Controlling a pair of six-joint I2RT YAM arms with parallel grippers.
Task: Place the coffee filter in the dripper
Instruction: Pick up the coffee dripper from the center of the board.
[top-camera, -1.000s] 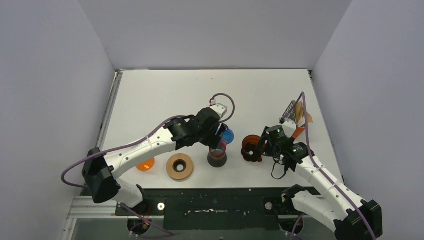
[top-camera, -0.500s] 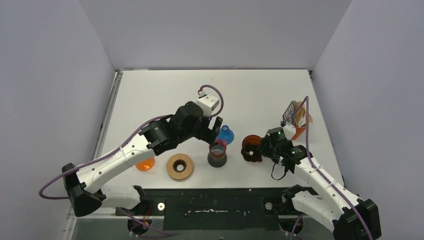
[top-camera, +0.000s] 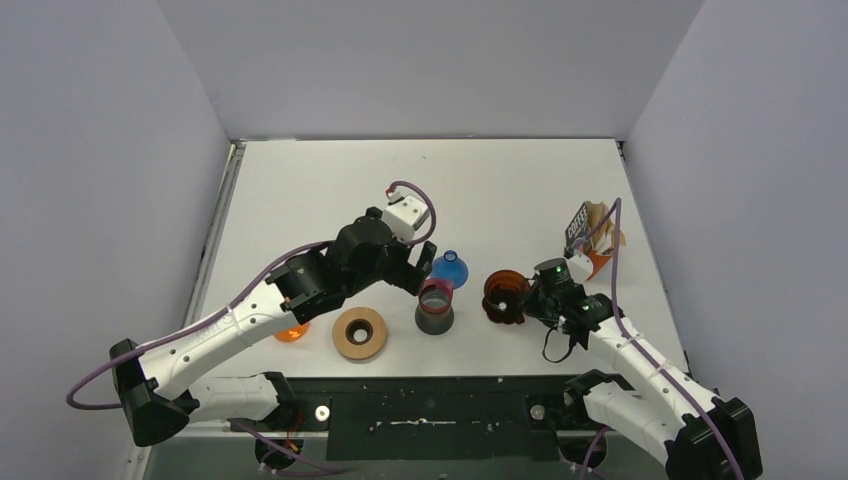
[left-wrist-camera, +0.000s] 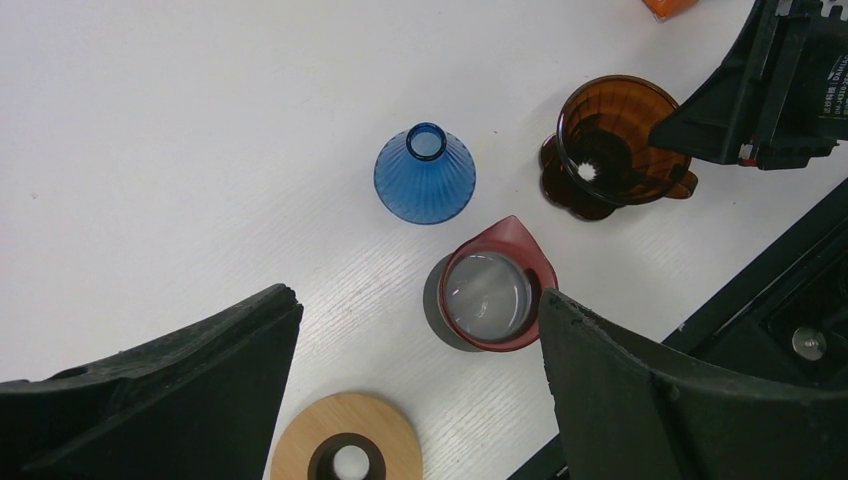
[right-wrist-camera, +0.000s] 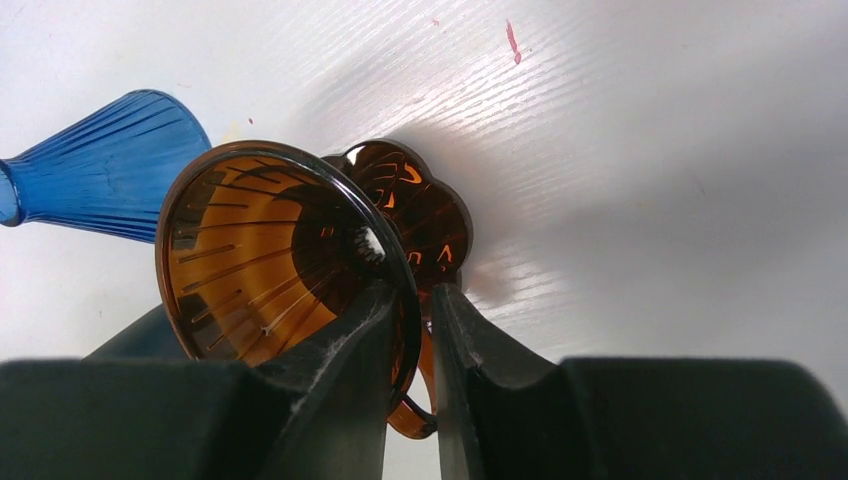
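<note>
White table: blue cone, amber dripper, wooden ring, grey cup.

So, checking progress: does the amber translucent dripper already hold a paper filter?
No, the amber translucent dripper shows only its bare ribbed inside in the right wrist view.

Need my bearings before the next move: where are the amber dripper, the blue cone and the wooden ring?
amber dripper (left-wrist-camera: 615, 120), left wrist view, inner ribbed wall.
blue cone (left-wrist-camera: 425, 190), left wrist view, ribbed side below the neck.
wooden ring (top-camera: 343, 335), top view, flat wood left of its hole.
</note>
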